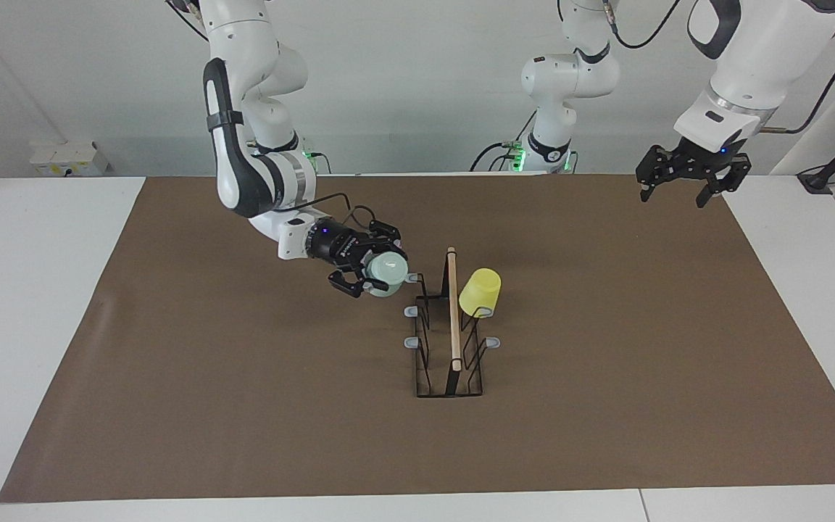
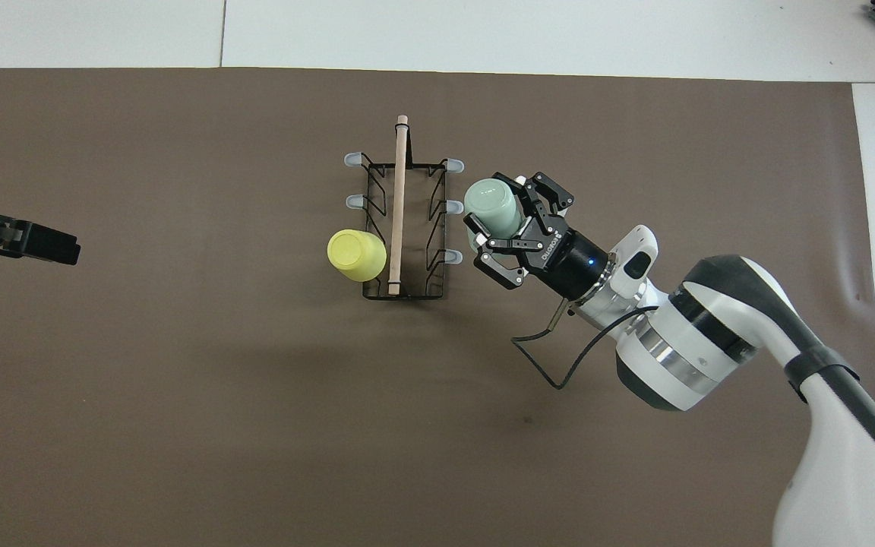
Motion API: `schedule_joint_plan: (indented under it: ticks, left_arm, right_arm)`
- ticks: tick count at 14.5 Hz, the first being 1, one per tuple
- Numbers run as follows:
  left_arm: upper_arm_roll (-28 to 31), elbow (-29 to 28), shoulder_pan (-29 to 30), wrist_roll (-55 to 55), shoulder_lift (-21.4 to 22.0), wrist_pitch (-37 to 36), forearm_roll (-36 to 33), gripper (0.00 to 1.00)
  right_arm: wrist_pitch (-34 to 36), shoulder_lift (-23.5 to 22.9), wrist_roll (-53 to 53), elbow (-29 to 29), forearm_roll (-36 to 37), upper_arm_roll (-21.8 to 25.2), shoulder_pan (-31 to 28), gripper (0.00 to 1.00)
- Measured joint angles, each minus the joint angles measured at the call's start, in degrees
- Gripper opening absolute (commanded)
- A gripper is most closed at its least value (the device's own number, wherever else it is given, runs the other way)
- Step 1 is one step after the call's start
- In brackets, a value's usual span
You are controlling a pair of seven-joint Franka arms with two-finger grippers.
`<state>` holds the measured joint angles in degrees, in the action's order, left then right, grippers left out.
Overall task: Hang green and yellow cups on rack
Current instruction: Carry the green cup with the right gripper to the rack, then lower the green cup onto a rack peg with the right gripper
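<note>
Overhead view: green cup (image 2: 491, 209) is clamped in right gripper (image 2: 504, 228) jaws beside rack (image 2: 401, 228).
Yellow cup (image 1: 480, 291) is hung; left gripper (image 1: 683, 185) jaws apart.

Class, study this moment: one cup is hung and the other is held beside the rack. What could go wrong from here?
1. The right gripper holds the green cup tilted beside the rack; its rim could miss or snag a capped prong.
2. A knock to the light wire rack might shake off the yellow cup.
</note>
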<state>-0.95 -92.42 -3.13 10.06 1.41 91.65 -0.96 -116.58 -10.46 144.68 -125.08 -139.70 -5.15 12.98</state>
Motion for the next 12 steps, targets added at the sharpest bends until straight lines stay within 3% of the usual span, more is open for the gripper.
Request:
schedule_joint_plan:
  ticks: [12]
  left_arm:
    - [0.0, 0.0, 0.1, 0.0, 0.0, 0.0, 0.0, 1.0]
  right_arm:
    - [-4.0, -2.2, -0.3, 2.3, -3.9, -0.3, 4.3, 0.0]
